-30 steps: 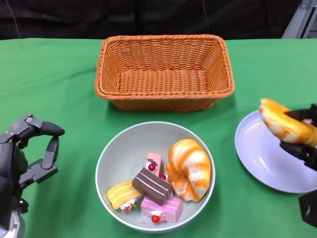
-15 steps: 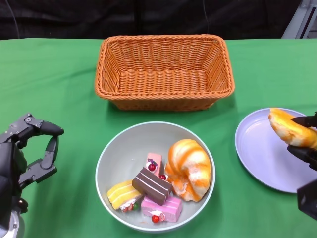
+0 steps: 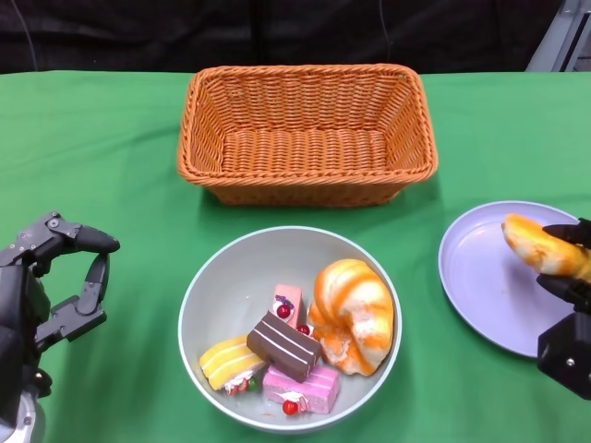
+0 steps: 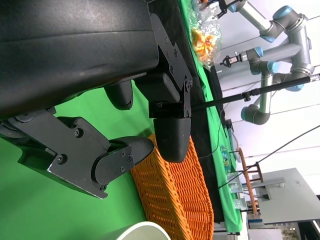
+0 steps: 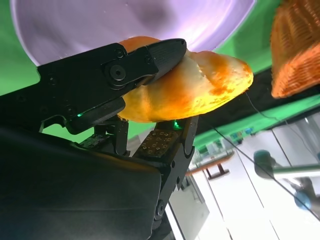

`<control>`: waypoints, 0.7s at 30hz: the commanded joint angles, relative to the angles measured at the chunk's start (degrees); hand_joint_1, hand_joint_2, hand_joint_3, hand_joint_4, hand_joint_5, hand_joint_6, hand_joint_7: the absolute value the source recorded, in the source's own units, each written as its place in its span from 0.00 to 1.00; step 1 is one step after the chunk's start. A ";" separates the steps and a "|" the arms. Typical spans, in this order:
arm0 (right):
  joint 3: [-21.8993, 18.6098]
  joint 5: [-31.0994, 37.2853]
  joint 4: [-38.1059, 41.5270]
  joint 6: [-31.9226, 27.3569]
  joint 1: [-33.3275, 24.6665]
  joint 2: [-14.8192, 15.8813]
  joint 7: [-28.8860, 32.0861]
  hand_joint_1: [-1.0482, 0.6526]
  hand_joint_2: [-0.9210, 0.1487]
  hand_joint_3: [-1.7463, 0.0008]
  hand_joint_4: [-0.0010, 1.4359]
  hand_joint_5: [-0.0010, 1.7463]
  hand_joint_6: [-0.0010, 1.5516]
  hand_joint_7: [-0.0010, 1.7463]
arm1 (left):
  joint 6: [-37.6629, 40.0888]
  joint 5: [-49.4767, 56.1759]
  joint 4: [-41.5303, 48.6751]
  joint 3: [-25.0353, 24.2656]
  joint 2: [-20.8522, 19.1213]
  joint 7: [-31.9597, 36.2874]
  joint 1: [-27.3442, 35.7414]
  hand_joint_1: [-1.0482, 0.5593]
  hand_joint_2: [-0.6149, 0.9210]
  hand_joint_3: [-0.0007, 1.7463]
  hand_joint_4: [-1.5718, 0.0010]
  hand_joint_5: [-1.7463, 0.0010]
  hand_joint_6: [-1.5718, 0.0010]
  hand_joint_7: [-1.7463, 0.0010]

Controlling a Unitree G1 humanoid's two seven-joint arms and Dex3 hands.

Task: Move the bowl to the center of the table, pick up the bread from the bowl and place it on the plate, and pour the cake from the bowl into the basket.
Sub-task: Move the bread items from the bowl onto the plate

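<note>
Nearest the robot, a round grey-white bowl with a smooth rim sits on the green cloth table, roughly at its middle. Inside lie a plump, glossy orange-and-cream twisted bread and several small block-shaped cakes: pink, yellow and dark brown layered ones with red berries. At the lower left the left hand hangs beside the bowl, apart from it, its black jointed fingers nearly closed and holding nothing. To the right, the right hand clamps a second golden, soft-looking bread between its fingers over the smooth, round lilac plate; whether this bread touches the plate cannot be told. Farthest back stands a rectangular orange wicker basket, tightly woven, just behind the bowl.
</note>
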State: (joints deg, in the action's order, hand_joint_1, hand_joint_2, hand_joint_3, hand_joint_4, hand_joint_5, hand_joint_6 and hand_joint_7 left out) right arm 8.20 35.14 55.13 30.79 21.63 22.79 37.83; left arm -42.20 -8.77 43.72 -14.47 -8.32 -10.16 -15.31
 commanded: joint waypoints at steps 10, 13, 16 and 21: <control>2.52 -1.26 -7.20 -7.03 -2.90 1.94 -11.46 0.46 0.02 1.00 0.57 0.23 0.59 0.01 | -0.19 -0.62 -0.18 -0.44 -0.89 -0.20 0.53 0.60 0.82 0.52 0.51 0.00 0.49 0.32; 2.97 -1.44 -12.45 -10.61 -4.79 2.43 -15.61 0.44 0.02 1.00 0.57 0.10 0.54 0.00 | -0.34 -0.48 -0.01 -0.36 -0.94 -0.13 0.44 0.60 0.82 0.51 0.52 0.00 0.49 0.33; 3.48 -1.31 -18.80 -14.82 -7.04 3.24 -21.31 0.39 0.02 1.00 0.47 0.03 0.45 0.00 | -0.45 -0.16 -0.02 -0.27 -0.95 0.19 0.42 0.60 0.83 0.51 0.52 0.00 0.49 0.33; 3.03 -1.71 -27.69 -20.89 -10.03 3.75 -28.41 0.34 0.01 1.00 0.33 0.00 0.35 0.00 | -0.63 -0.01 0.11 -0.31 -0.91 0.31 0.30 0.60 0.83 0.51 0.51 0.00 0.50 0.32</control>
State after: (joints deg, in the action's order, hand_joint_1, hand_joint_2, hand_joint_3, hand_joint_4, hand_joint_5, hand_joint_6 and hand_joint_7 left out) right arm 11.05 33.96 29.35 11.25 12.75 25.60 11.27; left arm -42.27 -8.76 43.67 -14.45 -8.37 -10.17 -15.10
